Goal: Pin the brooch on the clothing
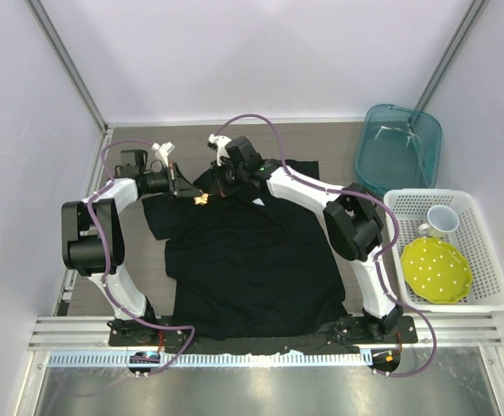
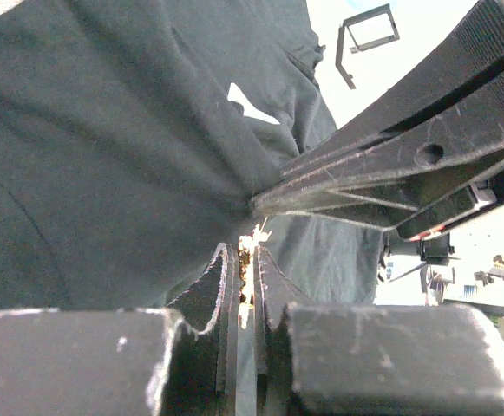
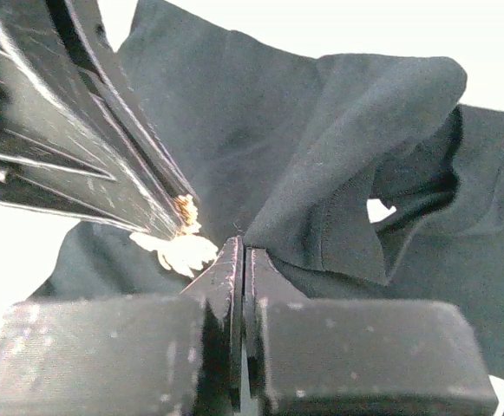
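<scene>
Left gripper (image 2: 244,269): clamped on the brooch (image 3: 182,251), which is held at the far left of the clothing (image 1: 252,260), near the collar. Right gripper (image 3: 241,251): closed on a raised fold of fabric just beside the brooch.

Recommendation: hold that fold taut and drive the pin squarely through it, without twisting.

Teal bin (image 1: 397,152), far right: nothing visible inside. White basket (image 1: 492,264), right: holds a yellow dotted plate (image 1: 436,269) and a white mug (image 1: 440,221).

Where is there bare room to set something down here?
Bare table lies along the far edge, from the shirt to the teal bin. The shirt's lower half is uncovered. Crowded: its far end, where the left gripper holds the brooch beside the right gripper pinching cloth.
</scene>
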Available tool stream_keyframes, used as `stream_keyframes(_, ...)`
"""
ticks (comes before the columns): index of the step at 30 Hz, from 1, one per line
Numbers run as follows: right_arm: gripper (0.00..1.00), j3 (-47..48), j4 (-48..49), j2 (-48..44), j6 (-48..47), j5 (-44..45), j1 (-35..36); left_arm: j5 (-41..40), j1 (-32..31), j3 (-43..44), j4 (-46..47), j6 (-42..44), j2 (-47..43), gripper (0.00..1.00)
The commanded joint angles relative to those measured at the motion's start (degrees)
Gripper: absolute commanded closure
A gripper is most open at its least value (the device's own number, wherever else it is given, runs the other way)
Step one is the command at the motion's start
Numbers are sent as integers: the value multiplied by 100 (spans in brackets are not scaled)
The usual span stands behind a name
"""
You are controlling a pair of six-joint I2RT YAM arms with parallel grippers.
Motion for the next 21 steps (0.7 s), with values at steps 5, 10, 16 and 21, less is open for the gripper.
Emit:
stream_keyframes(5, 99, 316, 598, -375, 322, -488, 264, 26, -170, 44, 607, -223, -94, 98)
stream_keyframes(10, 99, 342, 616, -349, 418, -488, 272, 17, -188, -133, 1021, -592, -94, 98)
stream_keyframes(16, 97, 325, 564, -366, 366, -506, 264, 25, -179, -133, 1056, -619, -85, 98)
stream_keyframes(21, 79, 167, 414, -542, 225, -532, 159, 43, -188, -185, 1047, -567, -85, 98)
